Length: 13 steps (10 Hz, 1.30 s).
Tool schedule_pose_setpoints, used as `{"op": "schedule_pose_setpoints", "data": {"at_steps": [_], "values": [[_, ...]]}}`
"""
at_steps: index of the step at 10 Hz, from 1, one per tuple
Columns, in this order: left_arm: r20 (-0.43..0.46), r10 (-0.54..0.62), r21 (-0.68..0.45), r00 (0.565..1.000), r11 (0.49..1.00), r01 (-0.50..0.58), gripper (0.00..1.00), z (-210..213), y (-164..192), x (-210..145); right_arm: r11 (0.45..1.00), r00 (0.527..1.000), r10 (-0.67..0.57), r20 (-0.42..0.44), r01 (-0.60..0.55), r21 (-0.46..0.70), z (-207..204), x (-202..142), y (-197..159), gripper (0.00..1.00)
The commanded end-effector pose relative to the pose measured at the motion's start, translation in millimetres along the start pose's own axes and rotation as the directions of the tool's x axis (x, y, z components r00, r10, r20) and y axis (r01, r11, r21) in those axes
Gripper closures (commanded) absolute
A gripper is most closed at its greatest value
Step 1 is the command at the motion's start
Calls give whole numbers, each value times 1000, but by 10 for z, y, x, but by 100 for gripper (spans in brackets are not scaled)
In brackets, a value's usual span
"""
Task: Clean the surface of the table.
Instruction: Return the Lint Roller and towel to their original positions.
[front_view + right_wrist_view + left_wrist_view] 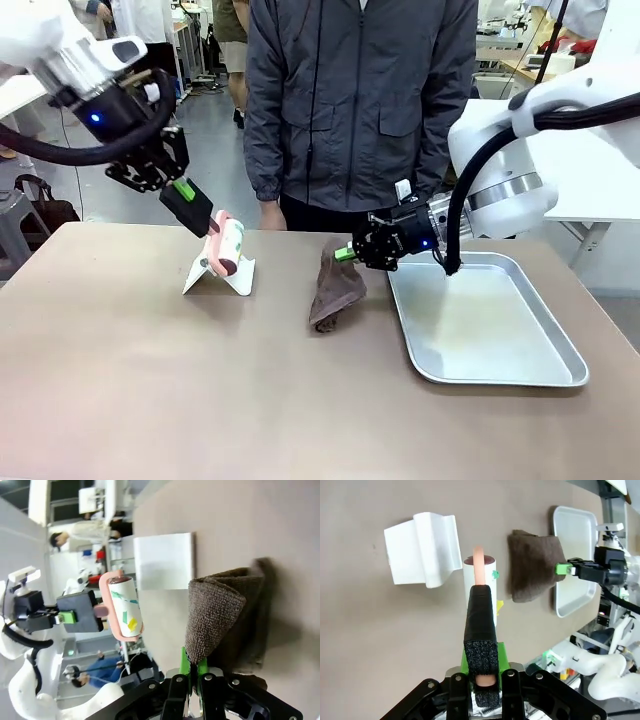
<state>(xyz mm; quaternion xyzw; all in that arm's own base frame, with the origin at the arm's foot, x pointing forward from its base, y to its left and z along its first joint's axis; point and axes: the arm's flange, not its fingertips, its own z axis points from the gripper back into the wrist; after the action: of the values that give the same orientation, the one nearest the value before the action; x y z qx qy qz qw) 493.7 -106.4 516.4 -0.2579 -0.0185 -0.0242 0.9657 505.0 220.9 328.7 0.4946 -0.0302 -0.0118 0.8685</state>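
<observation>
The brownish table (150, 400) carries a white folded plastic stand (222, 277). My left gripper (190, 205) is shut on the black foam handle of a pink lint roller (226, 243), held tilted just over that stand. In the left wrist view the roller (479, 572) has green and yellow scraps stuck to its sheet. My right gripper (350, 252) is shut on the top edge of a brown cloth (337, 290), whose lower part rests on the table. The right wrist view shows the cloth (220, 615) pinched between the green pads.
A shiny metal tray (545, 375) lies on the right side of the table, close to the cloth. A person in a grey jacket (360, 100) stands at the far edge, hands down. The near half of the table is bare.
</observation>
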Motion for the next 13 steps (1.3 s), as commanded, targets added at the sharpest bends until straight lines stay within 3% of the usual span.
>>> {"op": "schedule_pose_setpoints", "data": {"at_steps": [1, 3, 5, 7, 8, 13], "values": [[14, 6, 37, 1000, 999, -6, 78, -50, -32, 179, 985, 995, -98, -1, 97, -144, 137, -40, 74, 95], [2, -24, 34, 1000, 999, 23, 78, -230, -54, 284, 968, 992, -125, 16, 125, -216, 226, -8, -2, 95], [47, -6, 41, 999, 999, 4, 78, -333, -71, 375, 964, 991, -130, 5, 128, -234, 220, -11, -32, 95], [14, 31, 36, 999, 999, -31, 78, -385, -48, 436, 975, 994, -107, 19, 109, -192, 186, 11, -91, 95], [26, -15, 26, 1000, 1000, 15, 78, -376, -17, 361, 975, 994, -107, 19, 109, -192, 186, 11, -91, 95], [20, -5, 26, 1000, 1000, 4, 78, -421, 8, 384, 975, 994, -107, 19, 109, -192, 186, 11, -91, 95]]}}
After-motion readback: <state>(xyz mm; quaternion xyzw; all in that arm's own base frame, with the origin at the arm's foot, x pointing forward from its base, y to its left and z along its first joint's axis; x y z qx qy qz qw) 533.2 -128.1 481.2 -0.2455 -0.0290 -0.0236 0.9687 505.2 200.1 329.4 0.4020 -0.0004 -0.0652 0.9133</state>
